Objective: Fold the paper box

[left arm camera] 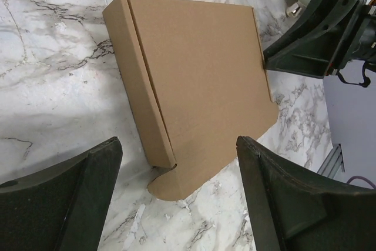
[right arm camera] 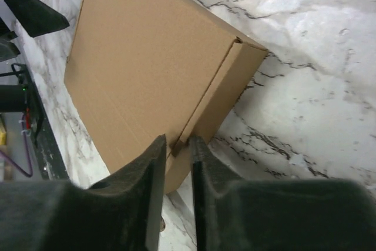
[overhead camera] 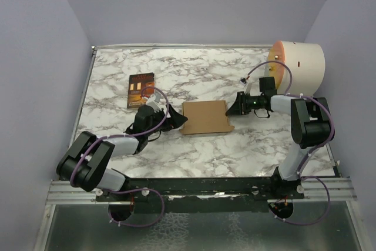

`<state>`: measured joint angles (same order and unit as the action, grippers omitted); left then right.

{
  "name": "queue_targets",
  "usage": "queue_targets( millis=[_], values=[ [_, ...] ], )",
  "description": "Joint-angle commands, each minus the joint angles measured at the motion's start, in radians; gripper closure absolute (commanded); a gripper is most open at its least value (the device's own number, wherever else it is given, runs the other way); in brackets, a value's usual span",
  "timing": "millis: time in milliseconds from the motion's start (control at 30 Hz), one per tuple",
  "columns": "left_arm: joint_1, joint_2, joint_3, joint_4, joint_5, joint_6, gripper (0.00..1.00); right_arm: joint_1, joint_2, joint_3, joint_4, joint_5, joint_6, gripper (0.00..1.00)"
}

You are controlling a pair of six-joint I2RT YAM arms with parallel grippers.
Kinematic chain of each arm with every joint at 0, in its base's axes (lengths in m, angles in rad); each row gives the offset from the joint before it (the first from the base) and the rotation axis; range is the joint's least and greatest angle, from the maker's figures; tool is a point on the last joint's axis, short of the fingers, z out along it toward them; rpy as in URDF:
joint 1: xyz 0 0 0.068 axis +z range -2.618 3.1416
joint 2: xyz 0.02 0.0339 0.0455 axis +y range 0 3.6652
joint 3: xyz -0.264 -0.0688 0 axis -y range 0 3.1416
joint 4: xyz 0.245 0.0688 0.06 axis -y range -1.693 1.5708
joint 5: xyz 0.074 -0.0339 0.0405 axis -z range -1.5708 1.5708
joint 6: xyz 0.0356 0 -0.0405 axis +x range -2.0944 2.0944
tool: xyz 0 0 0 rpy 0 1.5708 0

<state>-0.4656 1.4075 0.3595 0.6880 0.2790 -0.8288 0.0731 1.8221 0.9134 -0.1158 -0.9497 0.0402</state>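
- One plain brown corrugated-cardboard paper box (overhead camera: 204, 117) lies at the centre of the white marble-patterned table (overhead camera: 235, 151), broad face up.
- Left gripper (overhead camera: 176, 119) sits at the box's 9 o'clock. Its jaws are spread wide with nothing in them, and the box lies just ahead in the wrist view.
- Right gripper (overhead camera: 231, 107) sits at the box's 3 o'clock, tips against the box edge. Its jaws are nearly together, leaving only a thin slot. The seam between lid and side wall shows through the slot, but I cannot tell whether cardboard is pinched there.
- Progress, as judged: mostly done. The walls are up, the lid is down, and the shape reads as a shallow closed box.
- Left to do: the lid's front flap sticks out untucked, with rounded tabs at both front corners, so the tucking looks unfinished.
- Hidden: the interior, any locking tabs and the underside.
- Bystanders: a dark book with an orange cover picture (overhead camera: 141, 89) at the box's 10 o'clock and a large cream cylinder (overhead camera: 299, 66) at 2 o'clock, both apart from the box.
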Motion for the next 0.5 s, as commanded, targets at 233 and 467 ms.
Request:
queue_targets(
  millis=[233,467],
  values=[
    [0.001,-0.071,-0.05,0.029,-0.034,-0.017,0.19,0.013,0.004,-0.018,-0.019,-0.009,0.01,0.58],
    [0.0,-0.044,-0.048,0.04,-0.024,-0.014,0.19,0.008,0.041,-0.015,-0.022,0.045,0.039,0.71]
  ],
)
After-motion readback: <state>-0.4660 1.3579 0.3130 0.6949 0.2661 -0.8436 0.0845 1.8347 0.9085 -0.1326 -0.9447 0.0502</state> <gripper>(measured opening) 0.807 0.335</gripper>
